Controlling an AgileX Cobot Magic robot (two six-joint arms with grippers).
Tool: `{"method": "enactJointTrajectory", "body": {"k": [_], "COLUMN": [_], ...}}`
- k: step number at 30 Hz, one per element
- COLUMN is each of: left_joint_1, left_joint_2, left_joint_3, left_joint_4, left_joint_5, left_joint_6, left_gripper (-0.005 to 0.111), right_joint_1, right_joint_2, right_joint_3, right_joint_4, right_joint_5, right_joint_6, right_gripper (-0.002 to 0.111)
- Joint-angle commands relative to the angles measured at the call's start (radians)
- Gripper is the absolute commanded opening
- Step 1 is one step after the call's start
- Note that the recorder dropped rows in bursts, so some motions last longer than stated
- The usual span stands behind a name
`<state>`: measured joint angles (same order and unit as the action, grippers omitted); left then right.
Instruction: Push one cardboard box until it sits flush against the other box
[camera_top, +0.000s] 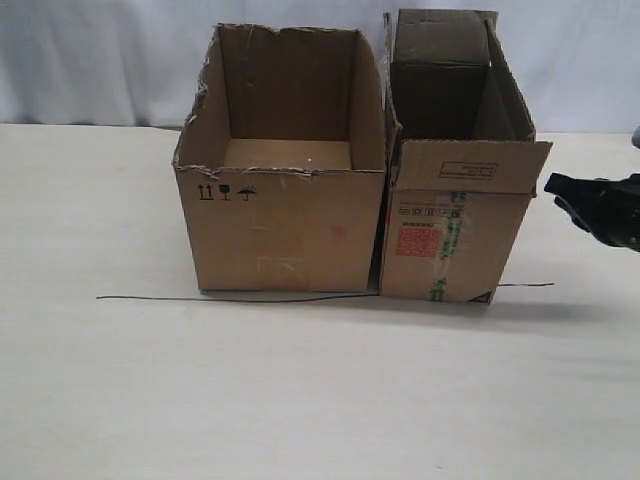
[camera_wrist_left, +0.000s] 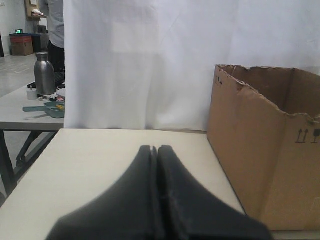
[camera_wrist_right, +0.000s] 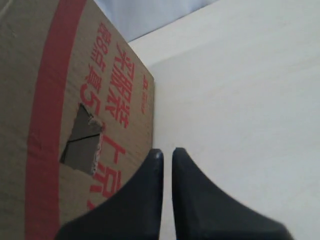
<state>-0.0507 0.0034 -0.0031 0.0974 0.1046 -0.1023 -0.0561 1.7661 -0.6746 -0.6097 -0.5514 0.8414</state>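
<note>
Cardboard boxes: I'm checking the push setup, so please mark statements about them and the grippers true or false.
1. In the exterior view the red-label box stands right of the torn-rim box. True.
2. The torn-rim box has tall flaps. False: its rim is ragged, without flaps; the red-label box carries the flaps.
3. The left gripper is shut and empty. True.
4. The right gripper is inside the red-label box. False: it is outside, beside that box's outer wall.

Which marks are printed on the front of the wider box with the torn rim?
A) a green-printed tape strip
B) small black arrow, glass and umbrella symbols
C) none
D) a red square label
B: the wider box bears small black symbols at its front's upper left; the red label and green-printed tape are on the narrower box.
</note>
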Motion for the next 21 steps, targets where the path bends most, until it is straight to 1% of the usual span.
{"method": "enactJointTrajectory", "body": {"k": [1,5,15,21], "left_joint_1": [-0.007,-0.007,-0.007,-0.007], "left_joint_2": [-0.003,-0.003,-0.003,-0.003], "left_joint_3": [0.003,0.003,0.003,0.003], "left_joint_4": [0.003,0.003,0.003,-0.006], "left_joint_5": [-0.011,-0.011,-0.011,-0.007], "left_joint_6": [0.001,0.001,0.001,0.001], "left_gripper": [0.000,0.000,0.000,0.000], "right_joint_1": [-0.005,-0.005,0.000,0.000], "right_joint_2": [0.077,0.116,0.144,0.175], "right_joint_3": [-0.057,-0.085,-0.105,-0.105], "right_joint_4": [-0.031,-0.090,-0.086,-0.086], "right_joint_5": [-0.057,-0.117,-0.139,-0.213], "right_joint_6": [0.058,0.118,0.121,0.153], "right_gripper": [0.005,0.005,0.005,0.005]}}
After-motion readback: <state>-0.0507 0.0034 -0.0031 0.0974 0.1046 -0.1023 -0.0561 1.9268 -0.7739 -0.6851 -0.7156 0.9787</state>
